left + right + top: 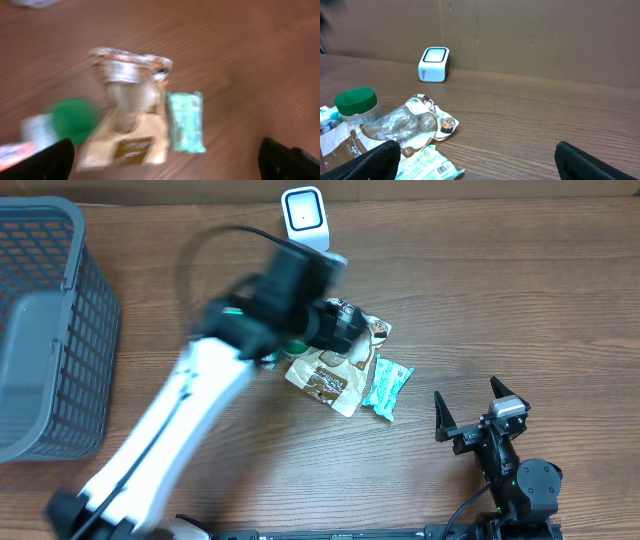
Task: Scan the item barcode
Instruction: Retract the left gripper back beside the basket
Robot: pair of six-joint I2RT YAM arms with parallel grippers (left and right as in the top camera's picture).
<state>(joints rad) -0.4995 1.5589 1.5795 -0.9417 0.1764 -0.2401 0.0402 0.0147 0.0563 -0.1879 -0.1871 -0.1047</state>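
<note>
The white barcode scanner (303, 215) stands at the back of the table, also seen in the right wrist view as the scanner (434, 64). Items lie in a cluster mid-table: a tan pouch with a clear window and a brown label (131, 146), a teal wrapped bar (186, 122) and a green-lidded jar (74, 120). My left gripper (345, 327) hovers over the cluster, open and empty; its view is motion-blurred. My right gripper (467, 395) stays open and empty, raised at the front right. The bar (427, 167) shows a barcode.
A grey mesh basket (45, 330) fills the far left side of the table. A brown cardboard wall (530, 35) backs the table behind the scanner. The white left arm (170, 430) crosses from the front left toward the middle.
</note>
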